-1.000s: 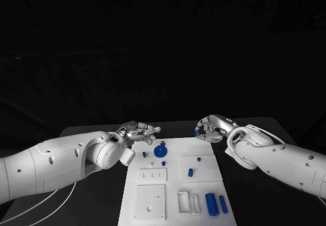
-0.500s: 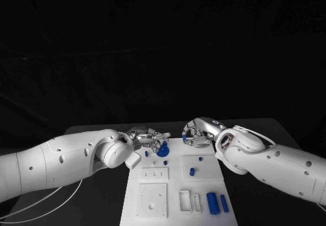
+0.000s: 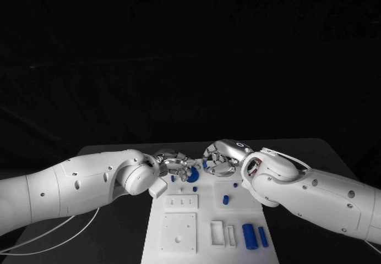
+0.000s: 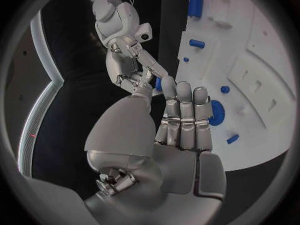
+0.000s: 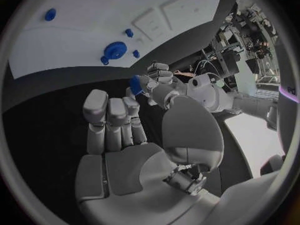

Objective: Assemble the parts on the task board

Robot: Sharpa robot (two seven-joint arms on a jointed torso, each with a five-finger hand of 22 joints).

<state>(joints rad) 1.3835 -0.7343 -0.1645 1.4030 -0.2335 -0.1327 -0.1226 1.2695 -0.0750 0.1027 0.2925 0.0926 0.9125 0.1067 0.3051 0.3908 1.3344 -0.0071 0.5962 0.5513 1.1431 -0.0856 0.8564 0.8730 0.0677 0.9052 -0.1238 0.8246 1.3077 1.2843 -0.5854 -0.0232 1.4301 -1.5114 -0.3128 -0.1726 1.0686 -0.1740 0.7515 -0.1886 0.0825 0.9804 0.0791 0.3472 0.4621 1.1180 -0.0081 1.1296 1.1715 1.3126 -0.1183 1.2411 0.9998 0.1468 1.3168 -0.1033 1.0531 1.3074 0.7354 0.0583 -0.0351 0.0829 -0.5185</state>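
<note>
Converging over far end of white rectangular task board (image 3: pixel 190 220) on black worktop (image 3: pixel 119 151): both arms moved inward since a second ago. Right robot hand (image 3: pixel 219 159) pinches small blue part (image 3: pixel 205 164), now nearer left robot hand (image 3: pixel 176 163), which holds nothing, fingers loosely apart, above round blue gear-like part (image 3: pixel 190 175).

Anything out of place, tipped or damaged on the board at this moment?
Nothing stands out. The task board lies flat and looks undamaged, with blue parts such as the round gear and the cylinder on it. Both hands, left hand and right hand, meet above its far end.
</note>
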